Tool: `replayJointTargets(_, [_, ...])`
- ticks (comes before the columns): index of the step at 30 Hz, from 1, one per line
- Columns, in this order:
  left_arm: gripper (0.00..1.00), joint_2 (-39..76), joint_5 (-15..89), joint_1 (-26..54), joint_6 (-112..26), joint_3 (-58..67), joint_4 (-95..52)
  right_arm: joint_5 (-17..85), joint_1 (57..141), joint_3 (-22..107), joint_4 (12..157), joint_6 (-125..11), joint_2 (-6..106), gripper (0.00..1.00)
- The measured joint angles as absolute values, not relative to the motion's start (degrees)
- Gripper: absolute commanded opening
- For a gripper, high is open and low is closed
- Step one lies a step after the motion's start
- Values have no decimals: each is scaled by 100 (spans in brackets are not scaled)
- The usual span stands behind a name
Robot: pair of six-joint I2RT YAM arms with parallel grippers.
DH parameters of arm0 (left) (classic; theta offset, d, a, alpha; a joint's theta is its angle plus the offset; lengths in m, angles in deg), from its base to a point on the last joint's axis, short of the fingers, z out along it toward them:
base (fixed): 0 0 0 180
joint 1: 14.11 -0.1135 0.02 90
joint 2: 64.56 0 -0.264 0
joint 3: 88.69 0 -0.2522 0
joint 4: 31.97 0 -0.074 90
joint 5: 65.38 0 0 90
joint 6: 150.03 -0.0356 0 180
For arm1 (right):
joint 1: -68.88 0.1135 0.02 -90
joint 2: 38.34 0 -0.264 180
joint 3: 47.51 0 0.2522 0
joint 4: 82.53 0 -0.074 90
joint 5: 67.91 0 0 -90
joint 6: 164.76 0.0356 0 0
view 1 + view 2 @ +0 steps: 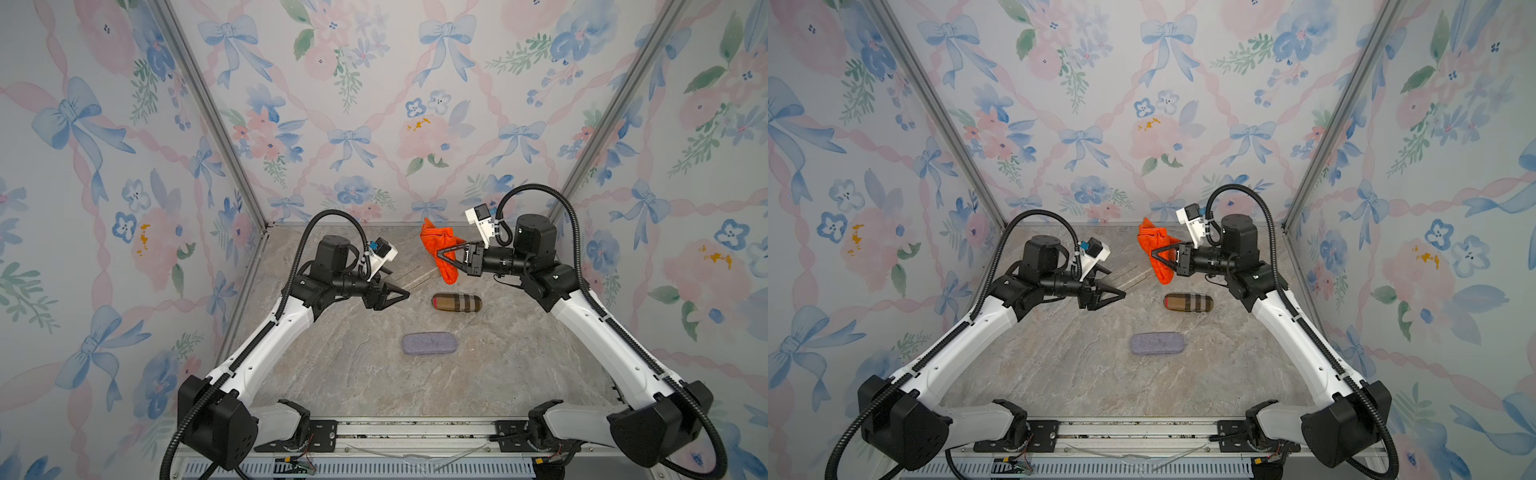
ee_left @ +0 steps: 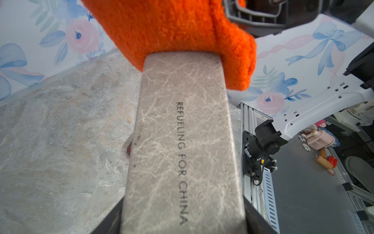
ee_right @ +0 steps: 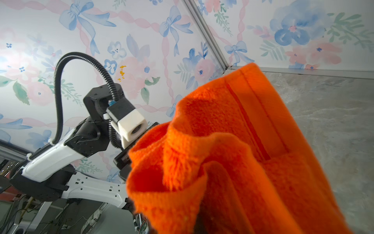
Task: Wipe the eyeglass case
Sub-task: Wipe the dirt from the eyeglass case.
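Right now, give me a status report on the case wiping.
Right end effector shut on orange cloth, raised. Left end effector grips lettered case in wrist view; both top views show the case blending in with the table top. Plaid case, purple case on table.

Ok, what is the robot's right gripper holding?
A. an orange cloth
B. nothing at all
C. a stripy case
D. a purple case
A: in both top views the right gripper is pinched shut on the orange cloth, which dangles from its tips.

The orange cloth (image 2: 178,30) covers one end of the grey case (image 2: 182,141); the picture edge cuts off the other.
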State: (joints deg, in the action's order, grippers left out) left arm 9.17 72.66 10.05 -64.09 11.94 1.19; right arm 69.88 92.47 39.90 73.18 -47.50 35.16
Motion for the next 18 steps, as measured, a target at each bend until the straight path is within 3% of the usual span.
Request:
replayJointTargets(10, [38,725,6975,1022,-6280,1275,280,7688,8954,3951,8149,-4518,4176,0])
replayJointTargets(18, [39,194,7353,1110,-6286,1430,-133,7939,8631,3933,8267,-4463,4429,0])
